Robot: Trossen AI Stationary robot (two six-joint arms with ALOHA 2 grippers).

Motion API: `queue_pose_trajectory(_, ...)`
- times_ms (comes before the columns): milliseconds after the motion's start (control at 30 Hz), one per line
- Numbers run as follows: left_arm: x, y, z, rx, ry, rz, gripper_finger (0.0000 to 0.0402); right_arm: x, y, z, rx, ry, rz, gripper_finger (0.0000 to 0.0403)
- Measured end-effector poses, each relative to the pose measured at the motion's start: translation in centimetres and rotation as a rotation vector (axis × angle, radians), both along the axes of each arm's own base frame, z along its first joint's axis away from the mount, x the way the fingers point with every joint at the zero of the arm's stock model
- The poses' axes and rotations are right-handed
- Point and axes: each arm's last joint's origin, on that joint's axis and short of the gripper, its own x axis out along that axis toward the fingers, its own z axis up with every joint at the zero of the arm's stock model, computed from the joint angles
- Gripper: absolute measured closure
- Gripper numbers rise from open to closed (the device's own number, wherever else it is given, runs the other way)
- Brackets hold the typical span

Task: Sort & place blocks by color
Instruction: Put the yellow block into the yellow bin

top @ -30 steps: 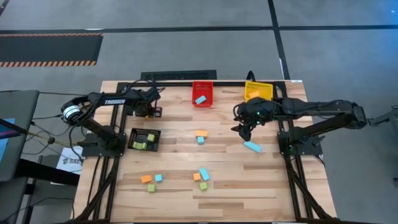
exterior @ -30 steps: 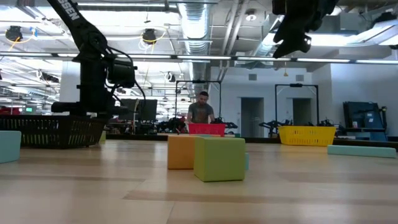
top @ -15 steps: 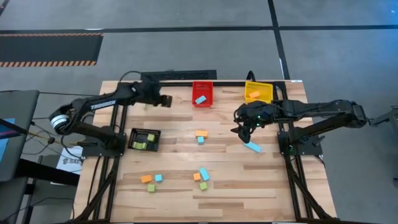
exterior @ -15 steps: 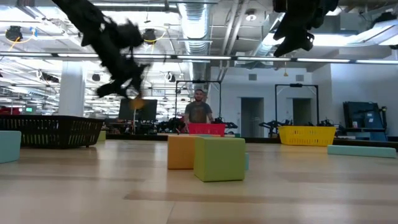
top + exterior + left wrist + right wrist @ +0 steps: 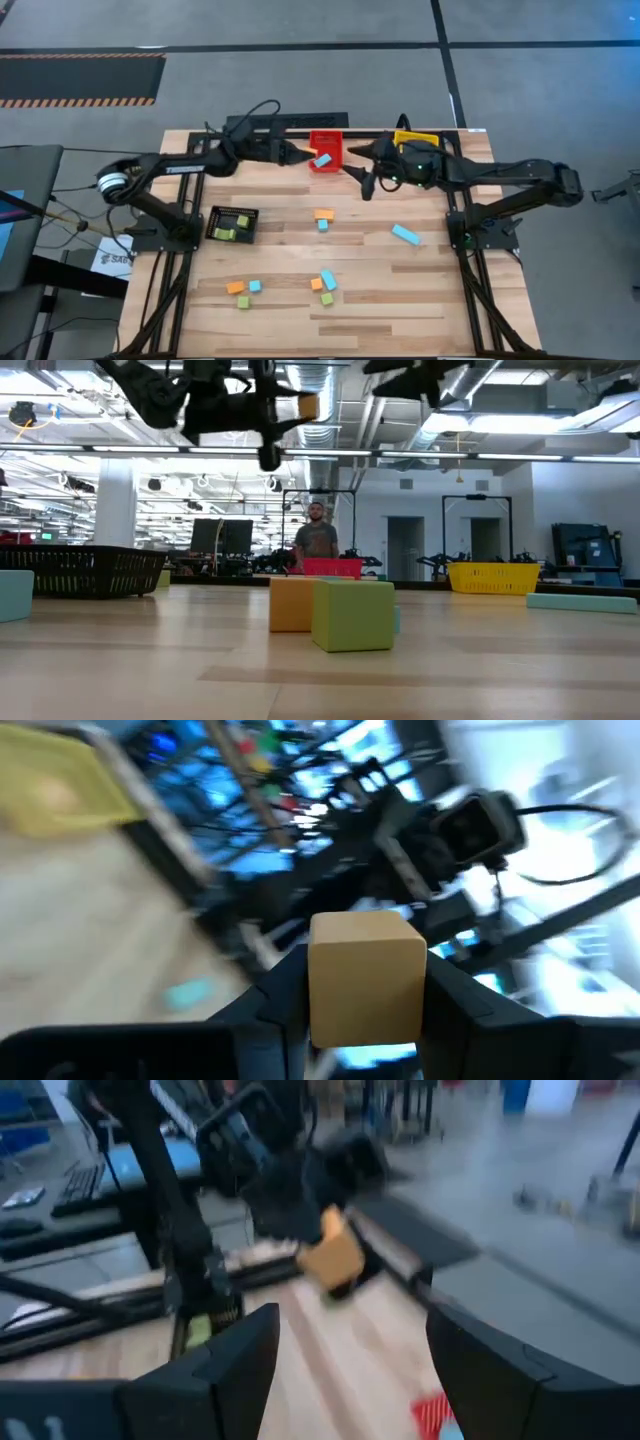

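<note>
My left gripper [image 5: 298,155] is high over the table's far middle, beside the red bin [image 5: 325,140], shut on an orange block [image 5: 365,975]. The low view shows that block [image 5: 306,407] well above the table. My right gripper [image 5: 353,166] hangs open and level just to its right, facing it, with nothing between its fingers [image 5: 240,1370]. Other blocks lie on the table: an orange and a light blue one [image 5: 322,219] at the centre, a light blue bar [image 5: 405,235] to the right, and two small clusters [image 5: 243,291] [image 5: 324,284] near the front. My left gripper pinches the orange block by two opposite sides [image 5: 312,982] between its two fingers. The fingers lie level and point toward the table's right. The block sits at their free ends [image 5: 306,407], lifted clear, high above the table.
A black bin [image 5: 232,223] holding green blocks stands at the left. The red bin holds a light blue block [image 5: 322,160], and a yellow bin [image 5: 415,143] stands at the far right. A person [image 5: 317,540] is in the room behind the table.
My left gripper has risen from near the black bin and swung toward the table's right along the far edge, tipping from pointing down to level, with the orange block in its hold. My right gripper has tipped up to level and moved toward the red bin, away from the light blue bar.
</note>
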Motion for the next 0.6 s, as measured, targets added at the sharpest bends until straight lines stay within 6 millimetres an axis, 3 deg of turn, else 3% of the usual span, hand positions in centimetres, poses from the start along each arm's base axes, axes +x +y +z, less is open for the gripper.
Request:
queue_pose_trajectory(200,1.9,-0.4,-0.9,-0.249,-0.124,-0.071,0.0295,1.7,-0.2,0.2,-0.257,-0.043,0.084,0.0127)
queue_pose_trajectory(600,2.7,-1.3,-1.1,-0.305,-0.184,-0.08,0.0296,4.6,-0.9,-0.3,-0.253,-0.023,0.14,0.0127)
